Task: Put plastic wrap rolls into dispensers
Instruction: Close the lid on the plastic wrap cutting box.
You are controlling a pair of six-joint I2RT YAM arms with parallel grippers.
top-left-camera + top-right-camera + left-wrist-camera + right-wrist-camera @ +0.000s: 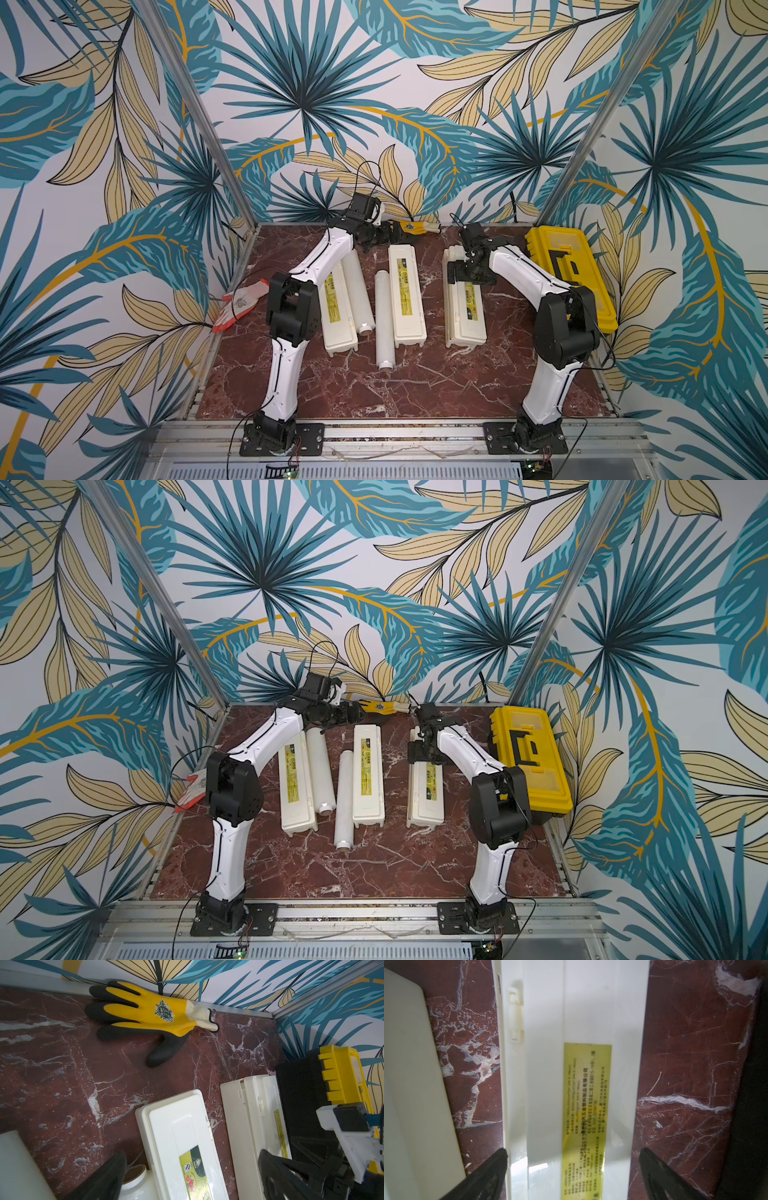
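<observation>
While the right gripper [573,1156] hangs wide open over the right dispenser [583,1022], it should catch the lid's edge and lift slowly — the dispenser may slide. The left gripper [386,239] is open and empty. One roll [357,291] and a second roll [384,320] lie outside on the table [415,386].

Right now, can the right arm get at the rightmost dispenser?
Likely yes. The right claw hangs open over the rightmost dispenser, one finger to each side of it, with nothing in between. The yellow toolbox beside it stands apart, so it should not block a descent.
</observation>
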